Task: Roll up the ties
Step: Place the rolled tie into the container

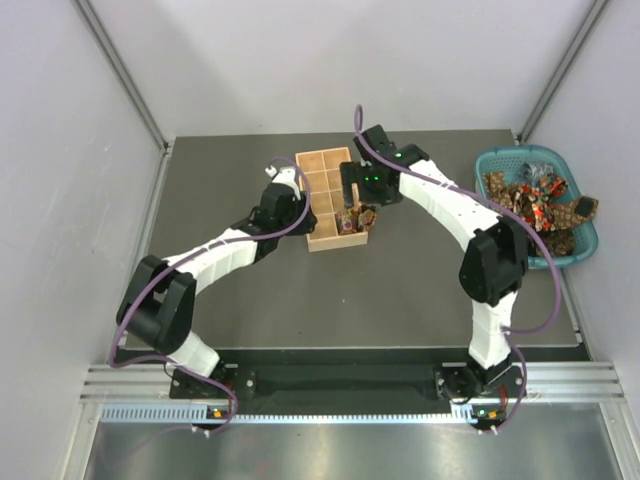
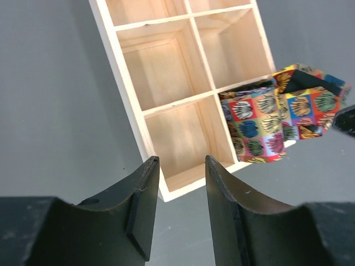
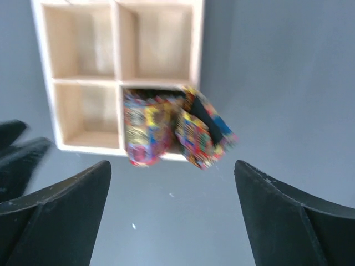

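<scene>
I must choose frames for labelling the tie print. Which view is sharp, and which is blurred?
Left wrist view: sharp, the print on the rolled tie and the tray edges crisp. Right wrist view: blurred, print smeared, tray edges soft. Top view: in focus, but the tie is too small to show its print.

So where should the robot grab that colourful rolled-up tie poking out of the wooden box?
Probably the fat rolled part of the colourful printed fabric tie, pinched from straight above. Its loose end flops out over the rim of the tan wooden tray, so squeezing roll and flap together should stop it unwinding.
</scene>
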`<state>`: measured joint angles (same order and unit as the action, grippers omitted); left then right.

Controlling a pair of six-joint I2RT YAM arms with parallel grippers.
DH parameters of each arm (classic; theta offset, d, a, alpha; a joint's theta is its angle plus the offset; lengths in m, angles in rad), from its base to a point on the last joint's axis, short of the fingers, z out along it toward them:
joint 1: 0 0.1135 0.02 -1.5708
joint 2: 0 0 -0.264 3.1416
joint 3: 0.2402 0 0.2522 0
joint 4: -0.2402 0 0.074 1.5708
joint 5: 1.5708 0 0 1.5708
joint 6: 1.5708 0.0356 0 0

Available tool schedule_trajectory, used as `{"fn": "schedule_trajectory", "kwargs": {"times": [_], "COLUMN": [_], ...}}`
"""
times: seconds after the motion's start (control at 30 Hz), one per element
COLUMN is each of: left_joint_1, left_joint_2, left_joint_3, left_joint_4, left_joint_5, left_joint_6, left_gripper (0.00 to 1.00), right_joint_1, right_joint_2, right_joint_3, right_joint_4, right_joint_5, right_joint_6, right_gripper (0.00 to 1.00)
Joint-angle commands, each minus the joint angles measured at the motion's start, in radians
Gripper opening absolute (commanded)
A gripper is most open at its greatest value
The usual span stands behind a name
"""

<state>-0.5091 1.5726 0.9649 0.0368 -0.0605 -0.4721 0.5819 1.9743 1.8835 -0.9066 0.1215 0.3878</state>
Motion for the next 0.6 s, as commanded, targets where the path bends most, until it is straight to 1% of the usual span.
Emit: {"fn": "schedule_trajectory", "kwargs": {"times": [0.0,0.03,0.17,0.27,0.57], "left_joint_1": [-0.011,-0.012,-0.017,-0.019,-0.019], "left_joint_2": [-0.069,-0.071,-0.079,-0.075,-0.079], "left_joint_3": [0.000,-0.002,-0.006,-0.006,-0.006], "left_joint_4": [0.017,0.017,0.015,0.017,0.005], "left_joint_5": [0.007,0.005,0.001,-0.001,-0.012], "left_joint_6": [0.015,0.015,0.016,0.018,0.033], "left_gripper": [0.44,0.44,0.44,0.44,0.45], "right_joint_1": [-0.063,-0.073,-0.082,-0.080,-0.036], "right_joint_2": [-0.089,-0.097,-0.095,-0.060,0.043], "right_joint_3": [-0.104,-0.147,-0.190,-0.170,-0.089], "right_joint_4": [0.128,0.146,0.207,0.212,0.189], "right_joint_5": [-0.103,-0.120,-0.180,-0.220,-0.212], "right_joint_6": [-0.009,-0.006,-0.010,-0.012,-0.015], "right_gripper": [0.95,0.99,1.00,0.97,0.95]}}
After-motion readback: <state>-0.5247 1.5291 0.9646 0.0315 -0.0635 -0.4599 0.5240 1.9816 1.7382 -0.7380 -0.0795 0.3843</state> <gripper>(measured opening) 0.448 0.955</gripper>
